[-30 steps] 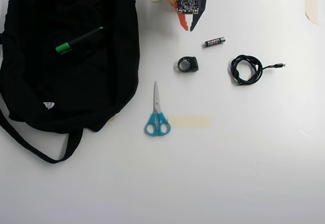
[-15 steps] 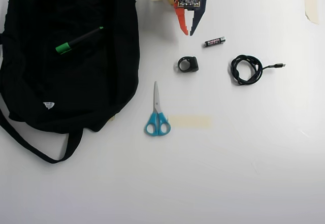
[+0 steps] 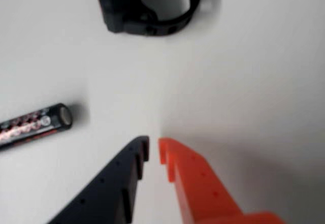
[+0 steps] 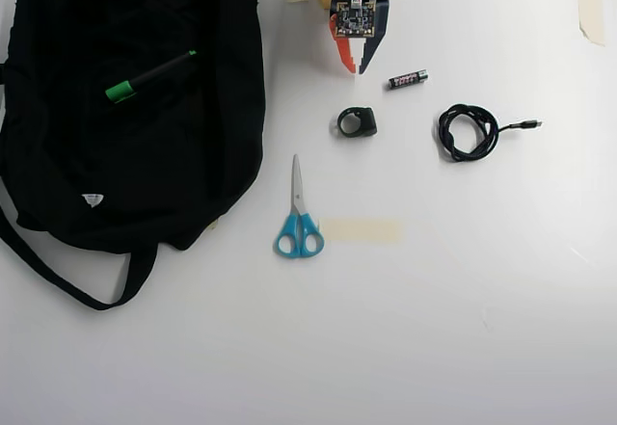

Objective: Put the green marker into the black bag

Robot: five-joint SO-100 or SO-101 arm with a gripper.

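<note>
In the overhead view the green marker point(image 4: 149, 76) lies slantwise on the fabric of the black bag point(image 4: 135, 165) at the upper left, green cap toward the lower left. I cannot tell whether it rests on top of the bag or inside an opening. My gripper point(image 4: 357, 67) hangs at the top centre, well right of the bag and apart from the marker. Its orange and dark blue fingers point down the picture. In the wrist view the gripper point(image 3: 154, 148) shows its tips almost touching, with nothing between them. Marker and bag are out of the wrist view.
A small black battery point(image 4: 408, 79) point(image 3: 33, 125) lies just beside the fingers. A black ring-shaped part point(image 4: 357, 121) point(image 3: 152, 8) sits ahead of them. A coiled black cable point(image 4: 468, 131), blue-handled scissors point(image 4: 298, 218) and a tape strip point(image 4: 360, 229) lie on the white table.
My gripper has shifted slightly down the overhead view, toward the ring-shaped part. The marker, the bag and the other objects have not moved.
</note>
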